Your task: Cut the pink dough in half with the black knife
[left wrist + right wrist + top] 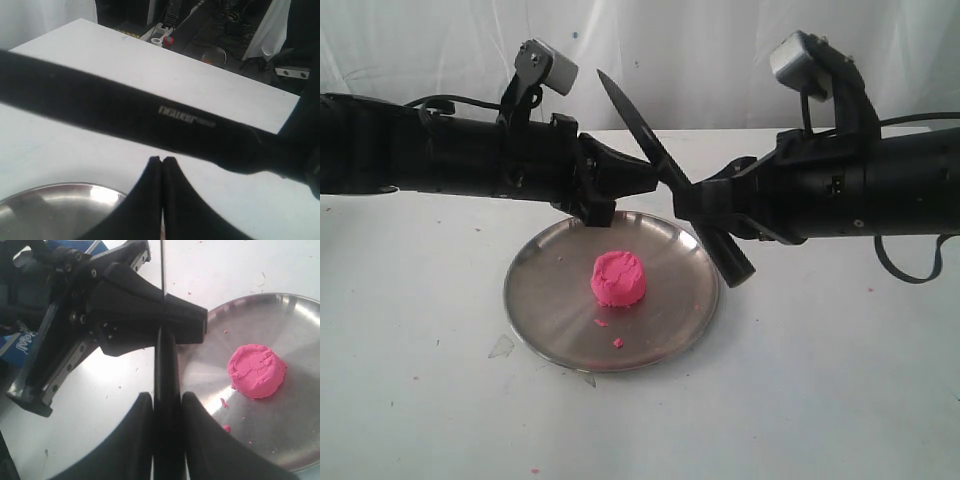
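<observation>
The pink dough (pixel 618 278) (pixel 256 371) is one rounded lump, sitting whole near the middle of the steel plate (pixel 545 300) (pixel 300 440). My right gripper (pixel 698 203) (pixel 167 396) is shut on the handle of the black knife (pixel 638 125) (pixel 165 365). It holds the knife in the air over the plate's far right rim, blade pointing up and to the left. My left gripper (pixel 652 181) (pixel 162 159) is shut with nothing in it. Its tips are close beside the blade (pixel 185 120), above the plate's far edge.
Small pink crumbs (pixel 618 343) lie on the plate in front of the lump. A clear scrap (pixel 501 347) lies on the white table by the plate's left rim. A white backdrop closes off the far side.
</observation>
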Available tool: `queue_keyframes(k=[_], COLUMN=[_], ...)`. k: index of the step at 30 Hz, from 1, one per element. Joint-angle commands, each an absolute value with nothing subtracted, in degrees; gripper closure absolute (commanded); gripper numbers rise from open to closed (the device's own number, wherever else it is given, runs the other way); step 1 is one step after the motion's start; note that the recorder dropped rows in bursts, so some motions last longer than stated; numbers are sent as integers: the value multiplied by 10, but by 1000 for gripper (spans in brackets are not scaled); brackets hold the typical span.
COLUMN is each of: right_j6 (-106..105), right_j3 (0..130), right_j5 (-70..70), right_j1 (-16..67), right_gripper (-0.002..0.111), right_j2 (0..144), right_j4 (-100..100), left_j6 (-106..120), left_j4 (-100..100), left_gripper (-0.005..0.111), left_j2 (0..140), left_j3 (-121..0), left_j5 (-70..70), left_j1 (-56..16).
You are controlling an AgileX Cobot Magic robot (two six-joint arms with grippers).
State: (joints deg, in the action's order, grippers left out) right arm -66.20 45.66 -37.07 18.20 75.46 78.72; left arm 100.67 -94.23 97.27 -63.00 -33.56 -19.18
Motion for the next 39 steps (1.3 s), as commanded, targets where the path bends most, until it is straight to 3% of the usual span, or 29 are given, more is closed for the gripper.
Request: queue_keyframes(k=[1,11,17,27,39], right_j6=[-675,-675,-618,-484,-483], right_j3=[461,462,462,462,463], right_j5=[-380,-340,-294,-340,-368], right_j1=[183,183,183,183,183], right_gripper=[108,108,108,108,108], right_j2=[755,735,700,690,746], right_j4=[801,791,706,530,518], left_j6=[996,931,896,824,745], left_j4=[-942,-841,-821,-825,-825], left_gripper=[107,107,107,107,107], left_j2=[966,945,870,670,450], left_j3=[-634,-633,-600,-455,-293], left_j5=[-368,-345,-212,19,29], left_j1=[-196,-196,-196,-196,-196])
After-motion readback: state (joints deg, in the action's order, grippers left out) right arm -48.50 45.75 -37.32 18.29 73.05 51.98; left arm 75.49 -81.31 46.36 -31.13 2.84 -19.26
